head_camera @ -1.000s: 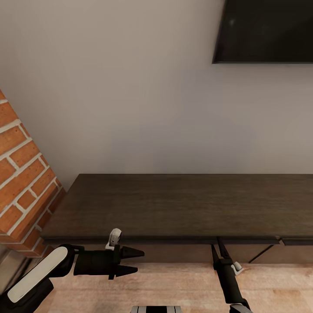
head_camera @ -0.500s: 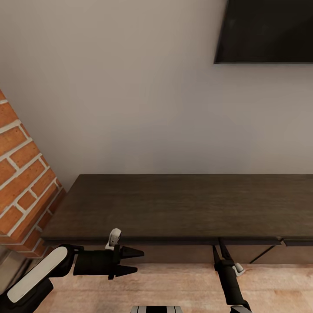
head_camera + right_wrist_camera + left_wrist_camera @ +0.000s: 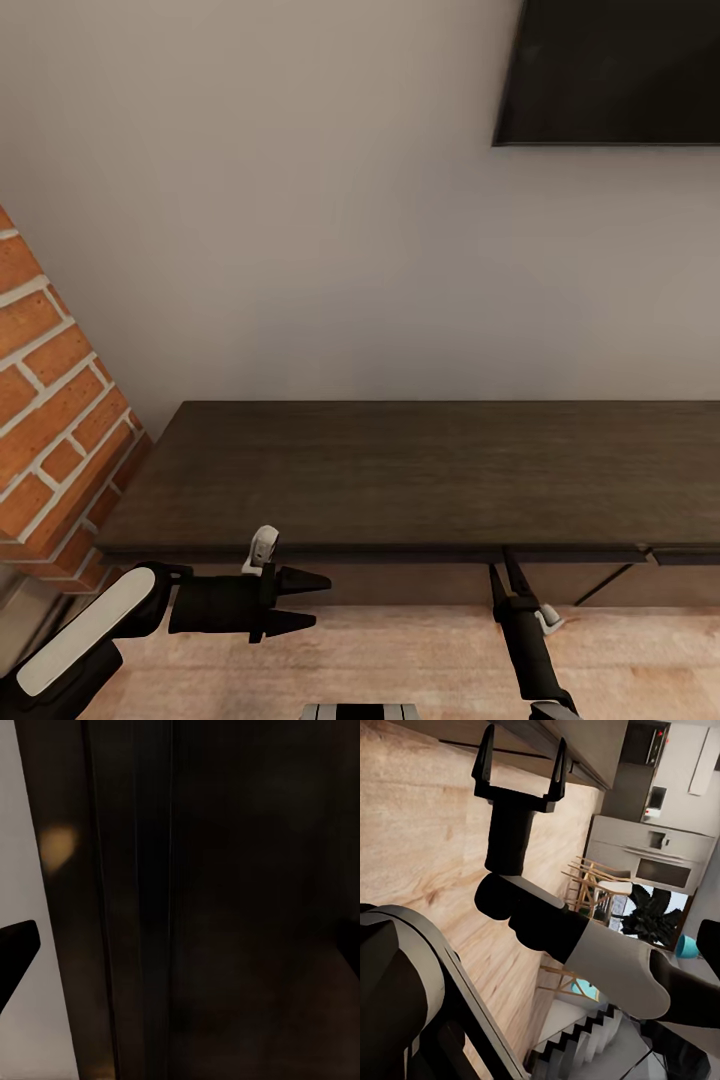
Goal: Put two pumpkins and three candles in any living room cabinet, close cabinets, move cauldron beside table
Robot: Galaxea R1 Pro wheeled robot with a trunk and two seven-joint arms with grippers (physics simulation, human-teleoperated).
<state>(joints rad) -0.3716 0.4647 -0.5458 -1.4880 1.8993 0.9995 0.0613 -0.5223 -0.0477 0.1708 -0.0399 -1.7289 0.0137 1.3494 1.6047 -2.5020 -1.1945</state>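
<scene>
Right hand (image 3: 506,572): pointing up at the front edge of the cabinet (image 3: 400,470), its two fingers spread, grasping nothing, tips just under the top's lip beside a door standing slightly ajar. Right arm is rising steeply from below. Left hand (image 3: 312,600): fingers parted, released, lying level and pointing rightward above the wood floor (image 3: 400,650), clear of the cabinet front. The cabinet top is lying bare against the wall (image 3: 300,200); brick pillar (image 3: 50,400) is bounding its left end; a dark screen (image 3: 610,70) is hanging above.
</scene>
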